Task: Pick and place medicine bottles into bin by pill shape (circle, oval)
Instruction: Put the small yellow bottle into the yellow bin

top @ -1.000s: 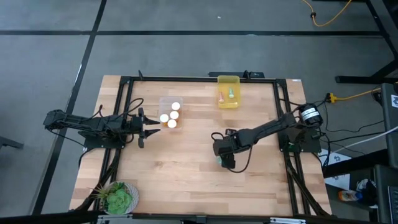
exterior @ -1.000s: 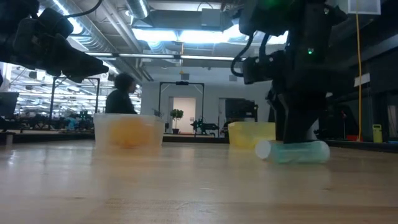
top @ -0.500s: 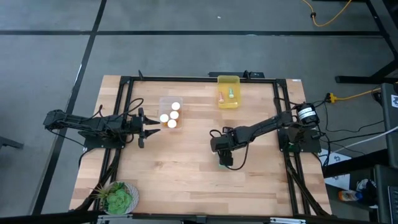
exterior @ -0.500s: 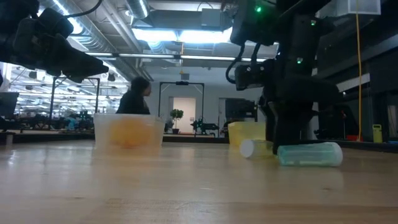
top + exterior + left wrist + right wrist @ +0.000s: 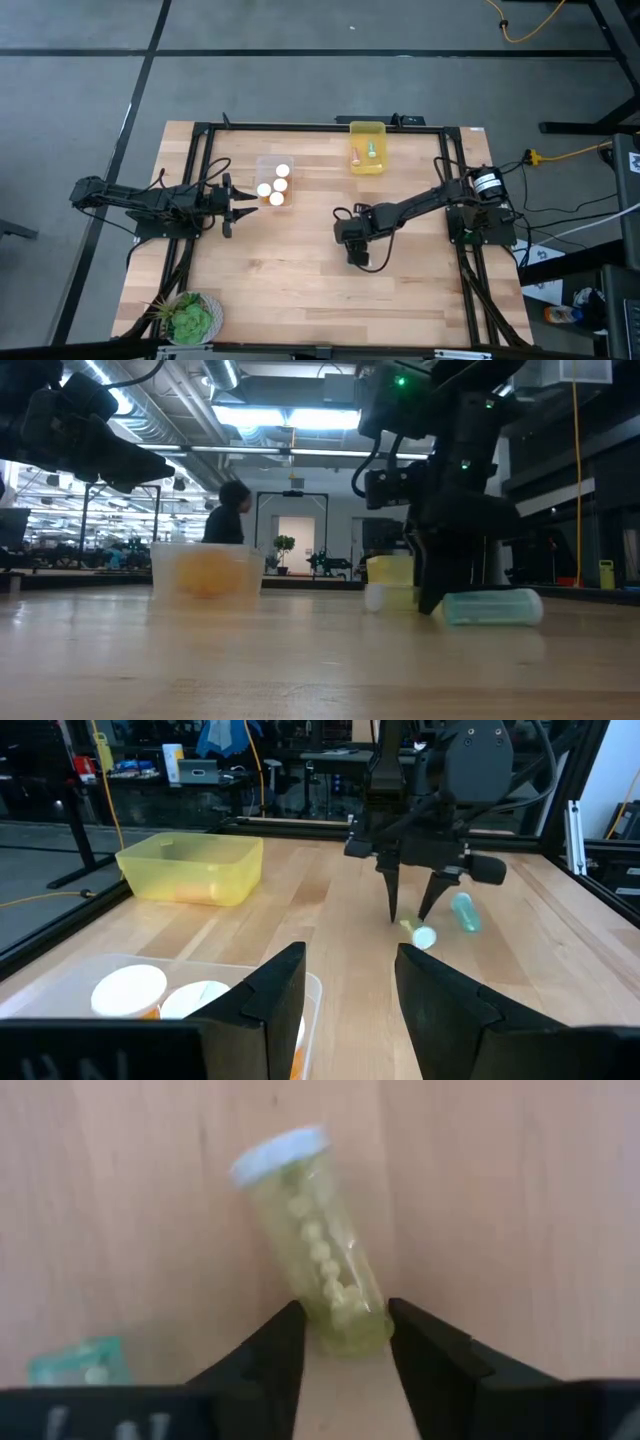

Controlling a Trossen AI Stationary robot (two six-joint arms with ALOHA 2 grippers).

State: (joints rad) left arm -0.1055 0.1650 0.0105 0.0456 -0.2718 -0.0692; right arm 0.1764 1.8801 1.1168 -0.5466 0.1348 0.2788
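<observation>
A yellowish bottle [image 5: 315, 1245] with a white cap [image 5: 278, 1152] lies on its side on the table, mid-right; it also shows in the left wrist view [image 5: 420, 934]. A teal bottle [image 5: 490, 607] lies beside it. My right gripper [image 5: 345, 1342] points down, open, with a finger on either side of the yellowish bottle's base end. My left gripper [image 5: 350, 990] is open and empty beside a clear bin [image 5: 262, 165] holding orange bottles with white caps [image 5: 276, 185]. A yellow bin [image 5: 367, 147] at the far edge holds two slim bottles. My right gripper comes from above, pointing down, with its fingers [image 5: 265, 1350] across the yellowish bottle's base end [image 5: 350, 1325], the end away from the cap. The bottle lies flat on the table. Whether the fingers touch it I cannot tell.
A potted plant [image 5: 190, 318] stands at the near left corner. A black frame [image 5: 320, 127] runs around the table. A person [image 5: 230, 510] shows in the room beyond the table. Bare wood lies between the two bins and toward the near edge.
My right gripper has gone toward the table's left edge, off the teal bottle and over the yellowish bottle's base end. In the low view, the yellowish bottle's cap end has shifted along the table toward the left. The teal bottle now lies uncovered.
</observation>
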